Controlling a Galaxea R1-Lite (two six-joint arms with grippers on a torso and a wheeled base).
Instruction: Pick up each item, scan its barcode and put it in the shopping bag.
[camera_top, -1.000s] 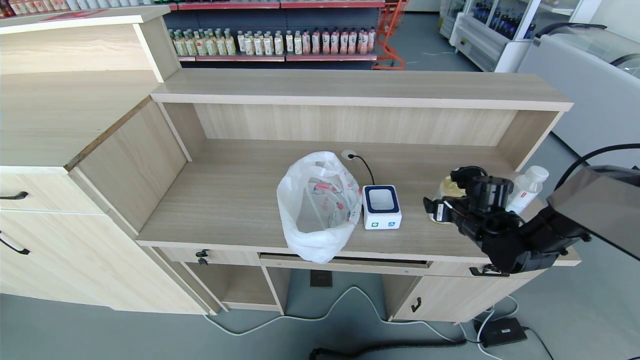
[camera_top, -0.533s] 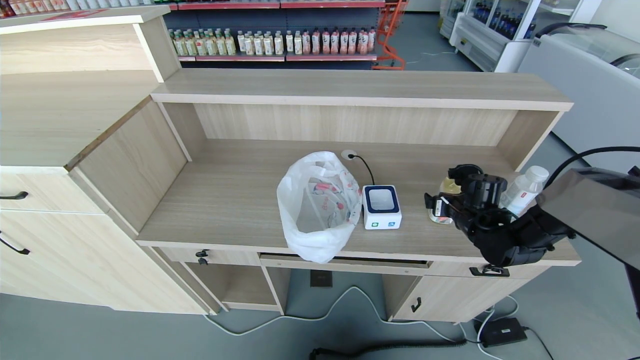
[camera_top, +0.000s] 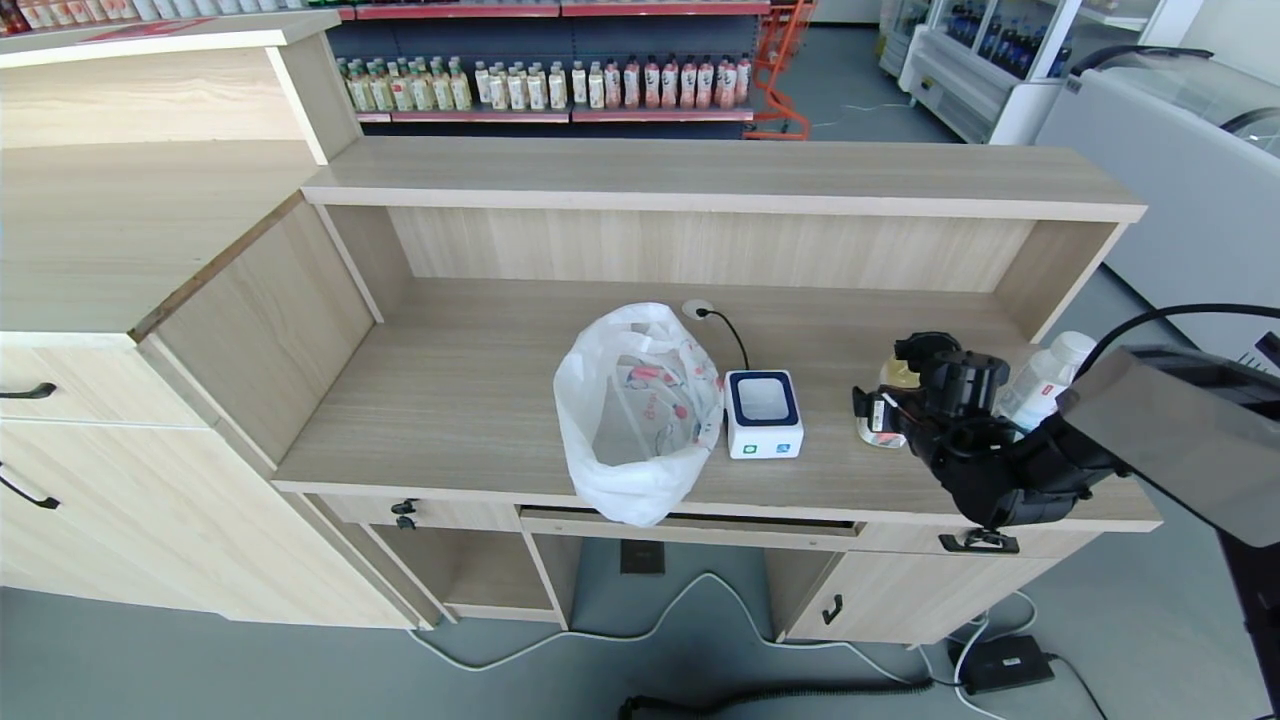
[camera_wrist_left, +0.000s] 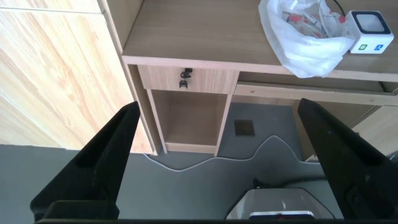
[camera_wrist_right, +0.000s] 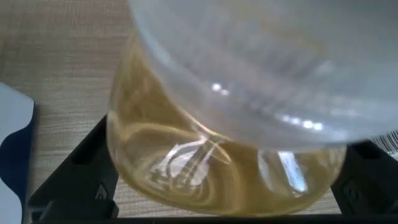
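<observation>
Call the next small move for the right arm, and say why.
Probably close the right tool firmly on the bottle of yellow liquid before any lift. The bottle sits within the tool but stands on the counter, right of the scanner. Whether it is already gripped cannot be told.

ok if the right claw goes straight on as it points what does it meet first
The bottle of yellow liquid, standing on the counter directly ahead of the right claw, probably very close.
</observation>
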